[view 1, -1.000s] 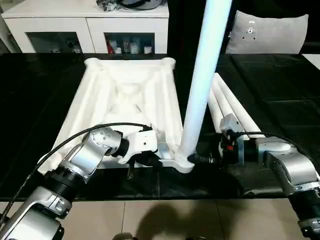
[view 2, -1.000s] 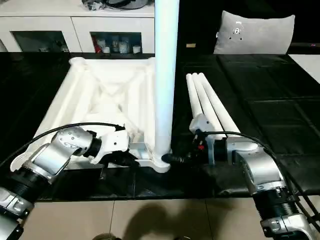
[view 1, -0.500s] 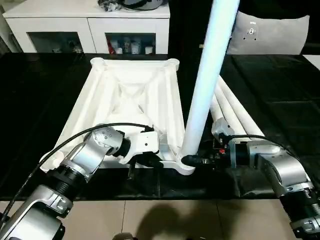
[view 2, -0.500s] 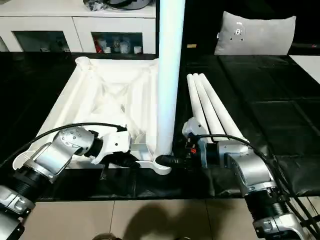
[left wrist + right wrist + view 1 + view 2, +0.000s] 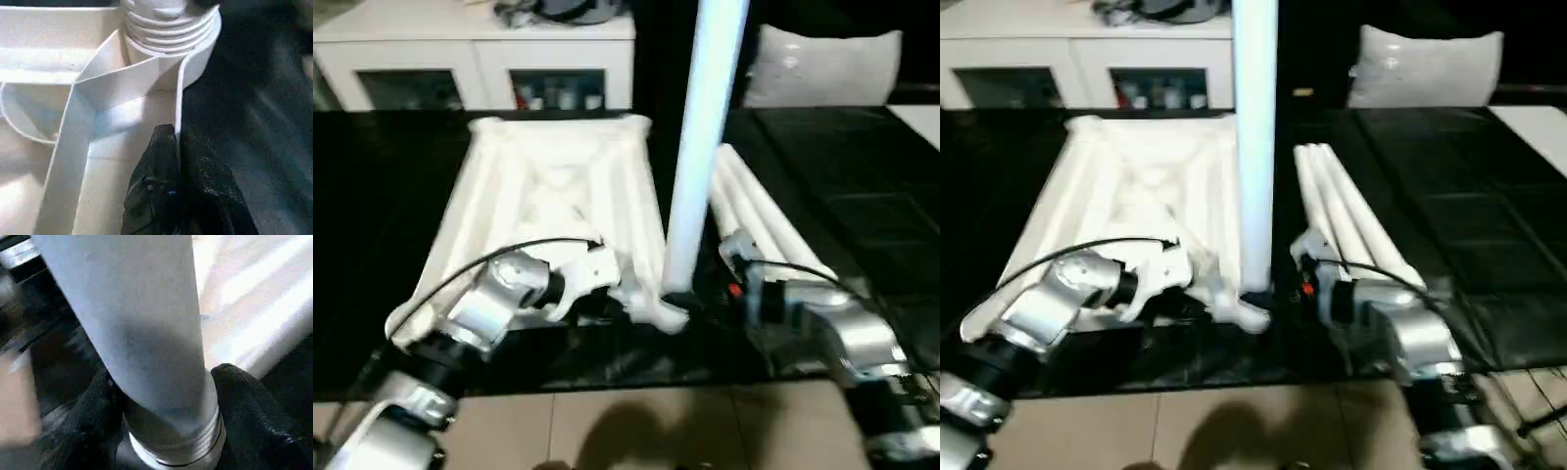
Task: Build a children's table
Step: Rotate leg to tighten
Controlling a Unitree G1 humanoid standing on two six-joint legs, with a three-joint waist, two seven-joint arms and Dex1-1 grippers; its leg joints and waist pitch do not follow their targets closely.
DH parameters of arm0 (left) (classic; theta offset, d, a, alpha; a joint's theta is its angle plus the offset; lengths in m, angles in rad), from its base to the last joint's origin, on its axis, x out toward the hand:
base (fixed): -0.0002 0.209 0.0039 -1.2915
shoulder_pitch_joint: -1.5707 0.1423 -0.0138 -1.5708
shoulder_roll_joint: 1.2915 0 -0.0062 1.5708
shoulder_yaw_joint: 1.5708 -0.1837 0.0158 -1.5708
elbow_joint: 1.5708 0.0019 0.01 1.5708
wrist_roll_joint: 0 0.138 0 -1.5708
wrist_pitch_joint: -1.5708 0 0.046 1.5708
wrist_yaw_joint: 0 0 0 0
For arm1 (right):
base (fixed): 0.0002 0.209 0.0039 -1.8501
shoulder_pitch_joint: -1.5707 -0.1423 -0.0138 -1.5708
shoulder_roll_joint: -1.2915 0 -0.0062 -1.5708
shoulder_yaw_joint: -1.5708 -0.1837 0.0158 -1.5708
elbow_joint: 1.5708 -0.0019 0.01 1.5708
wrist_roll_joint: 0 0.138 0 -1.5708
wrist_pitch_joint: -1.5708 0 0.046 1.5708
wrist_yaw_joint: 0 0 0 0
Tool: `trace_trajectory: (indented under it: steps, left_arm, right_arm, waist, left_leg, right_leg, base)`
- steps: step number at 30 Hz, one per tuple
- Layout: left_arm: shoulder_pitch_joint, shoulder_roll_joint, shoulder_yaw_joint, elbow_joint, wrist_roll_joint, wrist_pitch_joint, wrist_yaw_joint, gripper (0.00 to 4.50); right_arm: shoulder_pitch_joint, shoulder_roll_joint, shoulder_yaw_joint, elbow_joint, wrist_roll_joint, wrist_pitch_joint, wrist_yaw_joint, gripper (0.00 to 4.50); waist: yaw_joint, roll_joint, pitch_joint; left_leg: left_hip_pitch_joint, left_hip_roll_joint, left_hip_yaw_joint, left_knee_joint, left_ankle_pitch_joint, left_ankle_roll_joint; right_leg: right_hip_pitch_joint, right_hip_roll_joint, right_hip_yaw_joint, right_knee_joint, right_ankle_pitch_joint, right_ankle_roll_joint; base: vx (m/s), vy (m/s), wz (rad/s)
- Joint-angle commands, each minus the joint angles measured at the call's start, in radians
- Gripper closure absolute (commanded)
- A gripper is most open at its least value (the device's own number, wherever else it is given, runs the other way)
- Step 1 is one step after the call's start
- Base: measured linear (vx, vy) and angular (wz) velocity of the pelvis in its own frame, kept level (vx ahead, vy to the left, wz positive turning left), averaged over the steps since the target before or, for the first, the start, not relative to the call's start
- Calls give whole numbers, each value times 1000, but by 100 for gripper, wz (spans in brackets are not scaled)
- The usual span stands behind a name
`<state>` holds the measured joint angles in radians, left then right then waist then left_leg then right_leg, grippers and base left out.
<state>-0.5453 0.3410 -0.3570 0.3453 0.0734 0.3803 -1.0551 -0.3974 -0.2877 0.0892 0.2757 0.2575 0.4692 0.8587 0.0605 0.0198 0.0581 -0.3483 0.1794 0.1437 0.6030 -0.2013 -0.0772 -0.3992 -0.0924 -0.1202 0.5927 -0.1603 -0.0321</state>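
White ribbed top (image 5: 558, 186) lies underside-up on black bench (image 5: 372, 176). Left gripper (image 5: 177, 147) pinches its rim wall; right gripper (image 5: 166, 401) clasps upright leg (image 5: 700, 147) at near corner socket (image 5: 171, 29).

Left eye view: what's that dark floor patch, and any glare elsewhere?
Left eye view: a shadow on the beige floor tiles. Right wrist view: bright streaks glare across the white ribbed plastic top behind the shaded upright white tube leg.
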Motion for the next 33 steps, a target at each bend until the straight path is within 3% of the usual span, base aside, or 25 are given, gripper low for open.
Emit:
trace_trajectory:
  steps: [1, 4, 9, 11, 13, 16, 19, 21, 22, 25, 27, 33]
  left_arm:
    - [-2, -66, 12, -21, -50, 38, 63, 450]
    - [-11, -127, 54, -8, -58, 79, 154, 450]
    - [-36, -248, 103, 34, -28, 92, 359, 450]
    - [-38, -262, 100, 33, -20, 88, 376, 450]
    - [-38, -245, 79, 32, 1, 55, 364, 450]
    - [-35, -220, 72, 26, 6, 45, 341, 450]
    - [-33, -211, 73, 24, 4, 47, 332, 450]
    - [-27, -179, 61, 24, 5, 26, 294, 450]
    - [-27, -179, 61, 24, 5, 26, 294, 450]
    - [-8, -116, 17, 8, 14, -28, 203, 450]
    - [-3, -92, 2, 6, 19, -50, 168, 450]
    - [1, -13, -37, -1, 10, -130, 26, 450]
  right_arm:
    - [-27, 41, -2, 40, -15, 14, -101, 201]
    - [-45, 77, -24, 71, -30, -2, -183, 202]
    - [-75, 136, -55, 123, -57, 3, -324, 202]
    - [-76, 139, -53, 130, -65, -5, -330, 146]
    - [-62, 131, -49, 114, -63, -13, -306, 129]
    - [-48, 113, -47, 95, -69, -26, -287, 97]
    - [-43, 105, -47, 88, -68, -33, -281, 79]
    - [-22, 75, -50, 59, -51, -49, -231, 60]
    - [-22, 75, -50, 59, -51, -49, -231, 49]
    - [13, 6, -41, 16, -27, -86, -107, 37]
    - [24, -28, -37, 4, -21, -97, -56, 5]
    - [47, -143, -4, -36, -14, -133, 125, 5]
  waist:
    - [-2, -4, -63]
    - [-17, -5, -66]
    - [-19, -8, -70]
    - [-15, -9, -73]
    - [-8, -10, -77]
    - [-4, -5, -77]
    - [-7, -4, -75]
    - [-5, 4, -74]
    - [-3, 2, -73]
    - [1, 8, -75]
    - [2, 0, -75]
    - [17, 3, -72]
  left_leg:
    - [-14, 30, -6, -74, -231, 10]
    - [-13, 29, -4, -72, -224, 31]
    - [-16, 30, -1, -71, -174, 57]
    - [-18, 28, 0, -68, -153, 64]
    - [-22, 29, 2, -69, -104, 88]
    - [-18, 33, 2, -70, -103, 97]
    - [-18, 32, 3, -72, -130, 90]
    - [-15, 32, 3, -72, -147, 86]
    - [-16, 33, 2, -73, -150, 87]
    - [-16, 34, 0, -74, -159, 87]
    - [-18, 37, 0, -74, -154, 91]
    - [-13, 40, 2, -74, -156, 100]
  right_leg:
    - [59, -64, 38, -106, -543, -66]
    - [57, -61, 39, -108, -499, -73]
    - [57, -57, 44, -97, -413, -109]
    - [62, -59, 44, -96, -401, -107]
    - [65, -58, 47, -89, -340, -113]
    - [63, -57, 49, -85, -296, -133]
    - [64, -58, 48, -88, -323, -134]
    - [63, -58, 48, -93, -350, -124]
    - [63, -59, 47, -95, -355, -118]
    - [64, -58, 47, -92, -331, -126]
    - [65, -59, 49, -88, -317, -132]
    - [60, -61, 51, -90, -337, -135]
  base:
    - [0, 0, 0]
    - [0, 0, 0]
    - [0, 0, 0]
    - [0, 0, 0]
    - [0, 0, 0]
    - [0, 0, 0]
    - [0, 0, 0]
    - [0, 0, 0]
    - [0, 0, 0]
    - [0, 0, 0]
    - [0, 0, 0]
    - [0, 0, 0]
